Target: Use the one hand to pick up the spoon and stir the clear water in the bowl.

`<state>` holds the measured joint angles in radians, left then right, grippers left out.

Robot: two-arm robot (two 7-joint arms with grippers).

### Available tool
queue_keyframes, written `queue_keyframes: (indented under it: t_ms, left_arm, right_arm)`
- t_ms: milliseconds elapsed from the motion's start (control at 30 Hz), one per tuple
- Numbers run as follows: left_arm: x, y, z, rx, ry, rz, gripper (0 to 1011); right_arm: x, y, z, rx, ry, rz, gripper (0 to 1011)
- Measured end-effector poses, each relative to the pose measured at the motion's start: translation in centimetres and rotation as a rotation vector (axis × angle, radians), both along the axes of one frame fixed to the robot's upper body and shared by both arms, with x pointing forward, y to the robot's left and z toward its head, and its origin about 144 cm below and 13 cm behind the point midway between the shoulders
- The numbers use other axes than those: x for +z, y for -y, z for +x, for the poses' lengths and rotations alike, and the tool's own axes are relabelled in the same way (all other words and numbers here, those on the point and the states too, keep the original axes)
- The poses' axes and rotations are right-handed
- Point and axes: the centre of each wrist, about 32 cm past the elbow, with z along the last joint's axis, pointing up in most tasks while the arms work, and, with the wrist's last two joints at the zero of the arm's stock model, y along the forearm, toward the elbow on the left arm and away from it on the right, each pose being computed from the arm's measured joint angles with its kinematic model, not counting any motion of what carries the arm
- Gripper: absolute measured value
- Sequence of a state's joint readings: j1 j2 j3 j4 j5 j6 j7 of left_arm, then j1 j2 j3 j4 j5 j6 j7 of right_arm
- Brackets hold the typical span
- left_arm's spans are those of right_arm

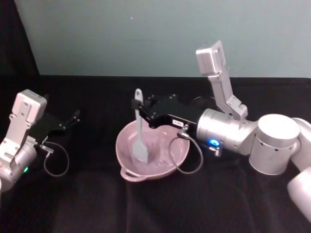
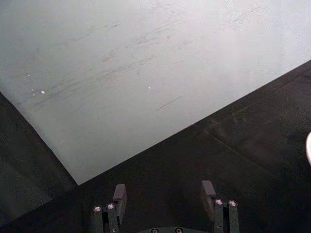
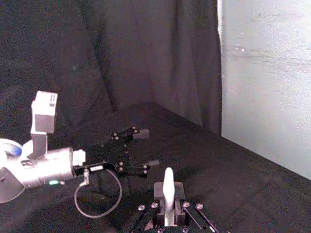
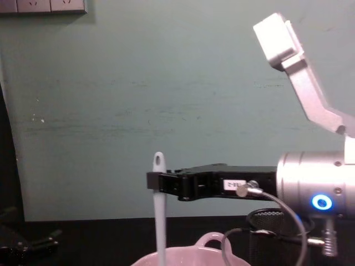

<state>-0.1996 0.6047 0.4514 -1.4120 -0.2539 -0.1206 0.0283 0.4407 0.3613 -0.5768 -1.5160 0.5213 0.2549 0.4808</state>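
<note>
The pale pink bowl (image 1: 171, 160) sits on the black table in front of me, its loop handle toward me; its rim (image 4: 183, 257) shows low in the chest view. The white spoon (image 1: 140, 131) stands nearly upright with its flat head down inside the bowl. My right gripper (image 1: 138, 109) reaches in from the right and is shut on the spoon's upper handle (image 4: 160, 191); the handle tip (image 3: 168, 187) shows between the fingers in the right wrist view. My left gripper (image 1: 75, 115) rests open at the far left of the table, away from the bowl, its fingers (image 2: 119, 195) spread.
A grey cable loop (image 1: 192, 155) from the right wrist hangs over the bowl's right rim. A black wire-mesh cup (image 4: 272, 235) stands behind the right wrist. A pale wall runs along the back of the table, with dark curtain at the left.
</note>
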Motion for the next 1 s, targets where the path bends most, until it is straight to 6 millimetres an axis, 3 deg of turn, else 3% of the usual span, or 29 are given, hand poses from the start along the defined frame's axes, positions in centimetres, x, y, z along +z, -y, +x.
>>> queue_keyframes:
  t_ms: [500,1000]
  left_arm:
    - [0.0,0.0,0.0,0.0,0.0,0.0,1011]
    - [0.0,0.0,0.0,0.0,0.0,0.0,1011]
  right_arm:
    - [-1.2,-0.9,1.9,-0.055,0.11,0.033,119]
    - [-1.4,1.5,1.1,-0.164,0.167,-0.029,119]
